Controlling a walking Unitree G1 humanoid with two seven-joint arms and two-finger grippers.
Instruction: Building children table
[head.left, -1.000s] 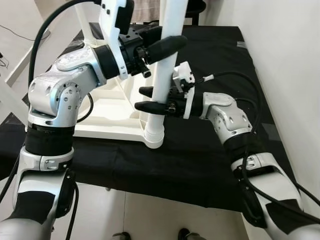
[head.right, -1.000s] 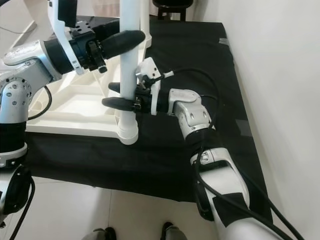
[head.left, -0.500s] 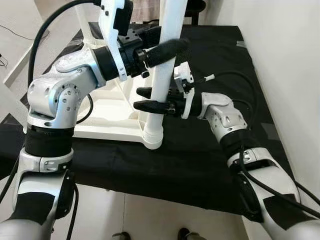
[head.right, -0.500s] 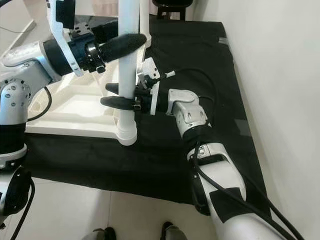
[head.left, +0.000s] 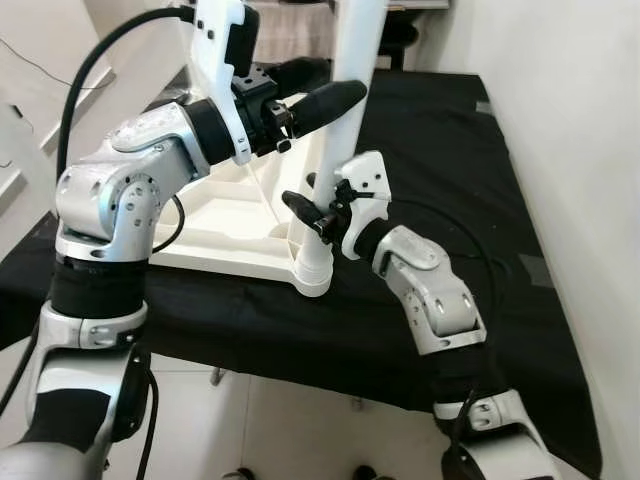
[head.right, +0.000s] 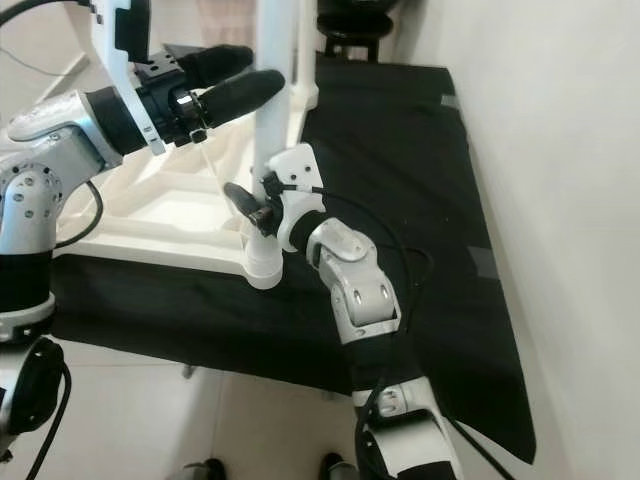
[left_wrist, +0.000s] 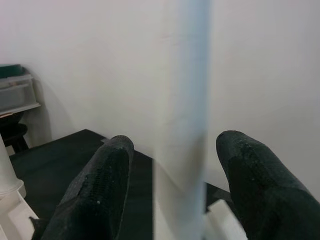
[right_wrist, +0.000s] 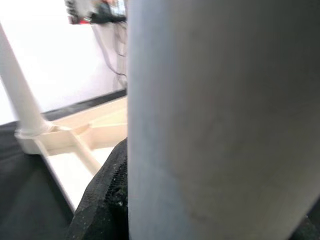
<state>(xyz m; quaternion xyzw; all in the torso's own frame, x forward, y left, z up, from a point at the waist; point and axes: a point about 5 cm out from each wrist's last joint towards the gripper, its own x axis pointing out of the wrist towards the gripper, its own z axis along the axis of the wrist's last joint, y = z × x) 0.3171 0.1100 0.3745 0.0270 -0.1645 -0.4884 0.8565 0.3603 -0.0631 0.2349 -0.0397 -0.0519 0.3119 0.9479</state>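
white plastic table top (head.left: 225, 225) lies upside down on a black cloth (head.left: 440, 150), ribbed underside up, round sockets at the corners. white round table leg (head.left: 340, 120) stands upright in the near corner socket (head.left: 312, 275), smooth tube, top runs out of frame. second leg (head.right: 305, 50) upright at the far corner.

left gripper (head.left: 318, 90) is high on the near leg, fingers spread to either side of the tube. left wrist view shows both black fingers (left_wrist: 100, 185) flanking the leg (left_wrist: 182, 125) with gaps on each side, so not clamped, released around it.

right gripper (head.left: 308, 208) is low on the same leg, just above the socket, coming in from the robot's right. one black finger (head.right: 240, 197) sticks out past the leg on its left side. right wrist view has the leg (right_wrist: 220, 125) pressed right up to the camera with a finger (right_wrist: 102, 200) against its side; the other finger is hidden, so cannot tell if it grips.

white wall (head.left: 570, 120) runs along the right of the cloth.
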